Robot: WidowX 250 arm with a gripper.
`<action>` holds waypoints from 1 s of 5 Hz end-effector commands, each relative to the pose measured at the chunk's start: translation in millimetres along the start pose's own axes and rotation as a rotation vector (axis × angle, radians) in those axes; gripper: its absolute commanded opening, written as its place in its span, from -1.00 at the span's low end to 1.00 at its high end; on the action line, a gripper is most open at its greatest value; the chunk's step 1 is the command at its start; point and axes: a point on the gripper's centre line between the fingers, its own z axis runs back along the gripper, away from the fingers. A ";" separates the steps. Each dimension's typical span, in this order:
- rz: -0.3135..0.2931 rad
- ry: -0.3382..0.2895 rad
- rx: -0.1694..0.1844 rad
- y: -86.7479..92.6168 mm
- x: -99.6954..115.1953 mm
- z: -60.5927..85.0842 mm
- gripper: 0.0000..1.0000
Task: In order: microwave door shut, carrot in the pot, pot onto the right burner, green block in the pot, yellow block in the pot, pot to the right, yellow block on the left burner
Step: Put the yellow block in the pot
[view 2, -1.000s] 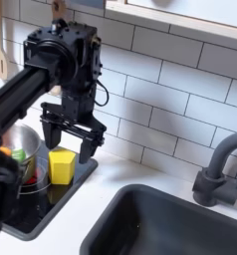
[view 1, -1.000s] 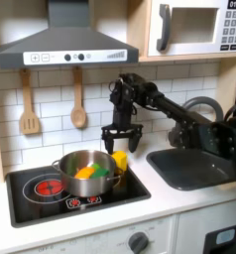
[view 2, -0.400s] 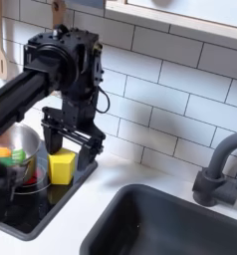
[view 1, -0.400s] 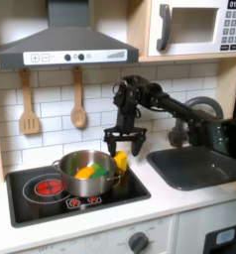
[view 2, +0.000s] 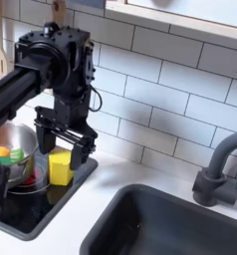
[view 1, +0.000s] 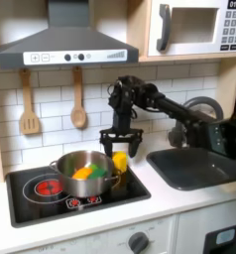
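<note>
In both exterior views we see the pot (view 1: 86, 173) on the cooktop (view 1: 51, 203), the carrot (view 1: 83, 172) and the green block (view 1: 100, 170) inside it. Just right of the pot stands the yellow block (view 2: 60, 166). Our gripper (view 2: 64, 153) hangs directly above this block, fingers (view 2: 43, 138) apart at either side, not clamped.

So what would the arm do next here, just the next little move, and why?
Probably lower straight down and close on the yellow block. The gripper hangs open right above it, fingers either side, while the block stands on the cooktop beside the pot, which already holds the carrot and green block.
</note>
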 end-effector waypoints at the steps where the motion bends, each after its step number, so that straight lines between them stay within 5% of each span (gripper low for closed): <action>1: 0.013 0.029 -0.013 1.3 -7.3 -4.8 1.00; 5: 0.035 0.045 -0.063 -6.0 -1.3 -20.9 1.00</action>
